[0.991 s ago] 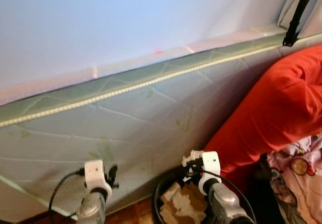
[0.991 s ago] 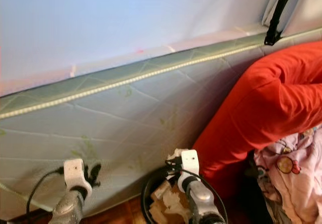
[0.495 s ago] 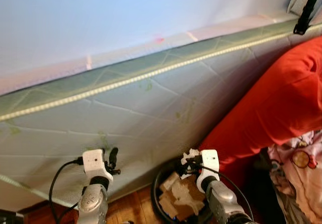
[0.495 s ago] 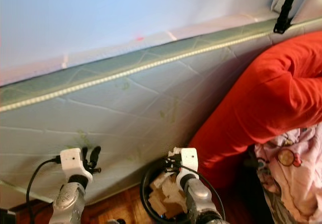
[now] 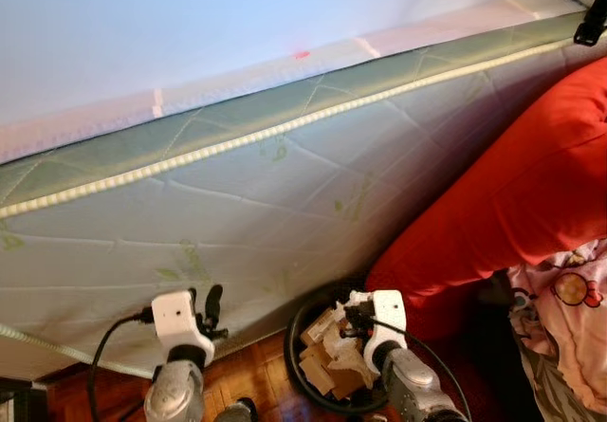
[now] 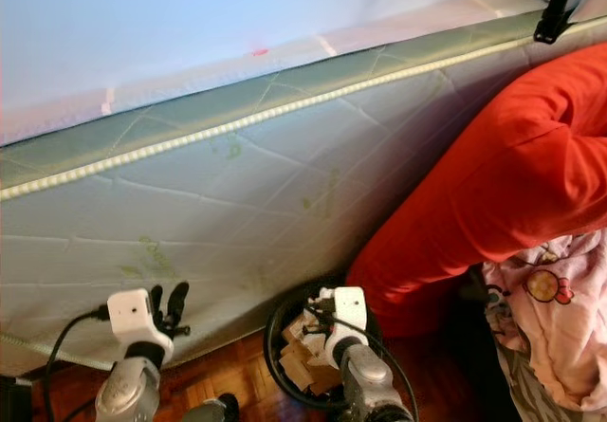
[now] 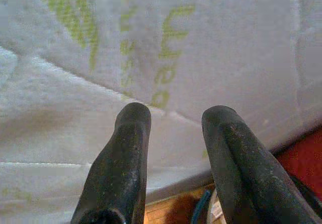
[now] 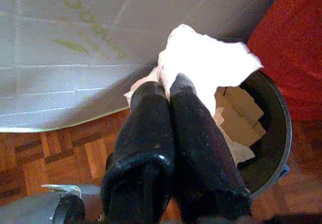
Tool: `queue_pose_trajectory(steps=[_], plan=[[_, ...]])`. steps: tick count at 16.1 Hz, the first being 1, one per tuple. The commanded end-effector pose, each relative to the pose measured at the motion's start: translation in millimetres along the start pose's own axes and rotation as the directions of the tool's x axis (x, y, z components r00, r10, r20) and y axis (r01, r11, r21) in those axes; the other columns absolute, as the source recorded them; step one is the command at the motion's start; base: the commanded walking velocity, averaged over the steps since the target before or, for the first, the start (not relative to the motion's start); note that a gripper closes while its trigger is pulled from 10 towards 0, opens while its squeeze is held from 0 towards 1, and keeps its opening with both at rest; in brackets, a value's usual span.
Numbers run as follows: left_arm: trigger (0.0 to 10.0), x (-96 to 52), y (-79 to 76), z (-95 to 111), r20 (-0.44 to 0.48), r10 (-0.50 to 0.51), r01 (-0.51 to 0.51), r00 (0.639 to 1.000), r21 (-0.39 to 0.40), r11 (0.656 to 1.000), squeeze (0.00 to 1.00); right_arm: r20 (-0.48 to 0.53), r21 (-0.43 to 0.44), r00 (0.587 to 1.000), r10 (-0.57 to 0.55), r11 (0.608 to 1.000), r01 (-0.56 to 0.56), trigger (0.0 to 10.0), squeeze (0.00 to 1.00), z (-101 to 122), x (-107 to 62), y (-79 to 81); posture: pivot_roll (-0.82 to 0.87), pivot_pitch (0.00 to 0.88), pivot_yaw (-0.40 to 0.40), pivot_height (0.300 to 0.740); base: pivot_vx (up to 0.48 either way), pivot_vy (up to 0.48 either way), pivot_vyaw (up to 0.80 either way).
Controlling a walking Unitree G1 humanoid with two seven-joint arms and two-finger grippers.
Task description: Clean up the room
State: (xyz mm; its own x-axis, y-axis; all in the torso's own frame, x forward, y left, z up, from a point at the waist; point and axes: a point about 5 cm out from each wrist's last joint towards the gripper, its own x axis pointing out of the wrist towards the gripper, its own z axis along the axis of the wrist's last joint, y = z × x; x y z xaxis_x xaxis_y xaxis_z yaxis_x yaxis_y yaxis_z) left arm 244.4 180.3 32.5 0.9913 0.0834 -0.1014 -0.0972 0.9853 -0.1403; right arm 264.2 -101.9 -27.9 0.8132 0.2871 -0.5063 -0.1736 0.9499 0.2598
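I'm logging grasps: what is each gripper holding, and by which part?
The right gripper pinches a white crumpled tissue by its near edge, above the bin. The left gripper holds nothing.

Quilted mattress [image 5: 285, 204] stands on edge along the back, pale with green leaf print and a beaded piping strip near its upper side. Pale blue-white wall [image 5: 237, 24] behind it. Large red cushion-like mass [image 5: 503, 204] leans against the mattress at right. Pink cartoon-print fabric [image 5: 564, 299] just below the red mass. Wood parquet floor [image 5: 256, 384] at the bottom.
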Motion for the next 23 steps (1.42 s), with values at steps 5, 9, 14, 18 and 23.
queue_pose_trajectory(steps=[5,9,14,18,23], plan=[[10.0,-24.0,7.7,4,-0.03,0.028,-0.027,0.999,0.027,0.999,0.0,-0.022,-0.003,1.0,0.003,1.0,-0.003,10.0,0.0,-6,-0.9,2.5,0.21,0.257,-0.04,0.74,0.0,0.0,0.0],[10.0,-43.9,12.8,7,-0.055,0.044,-0.041,0.998,0.049,0.998,0.0,-0.028,-0.024,1.0,0.01,1.0,-0.011,10.0,0.0,-8,-1.7,3.2,0.22,0.27,-0.034,0.74,0.0,0.0,0.0],[10.0,-46.7,9.9,10,-0.072,0.041,-0.038,0.997,0.042,0.998,0.0,-0.042,-0.008,0.999,-0.001,1.0,0.0,10.0,0.57,-10,-2.0,2.8,0.24,0.284,-0.03,0.74,0.0,0.0,0.0],[10.0,-49.0,12.4,9,-0.082,0.04,-0.037,0.996,0.045,0.998,0.0,-0.051,-0.009,0.999,0.004,1.0,-0.005,10.0,1.0,-12,-2.1,4.1,0.24,0.29,-0.028,0.74,0.0,0.0,0.0],[10.0,-45.8,14.2,9,-0.086,0.036,-0.032,0.996,0.049,0.998,0.0,-0.063,0.001,0.998,0.016,1.0,-0.016,10.0,1.0,-16,-3.2,5.6,0.24,0.288,-0.024,0.74,0.0,0.0,0.0]])
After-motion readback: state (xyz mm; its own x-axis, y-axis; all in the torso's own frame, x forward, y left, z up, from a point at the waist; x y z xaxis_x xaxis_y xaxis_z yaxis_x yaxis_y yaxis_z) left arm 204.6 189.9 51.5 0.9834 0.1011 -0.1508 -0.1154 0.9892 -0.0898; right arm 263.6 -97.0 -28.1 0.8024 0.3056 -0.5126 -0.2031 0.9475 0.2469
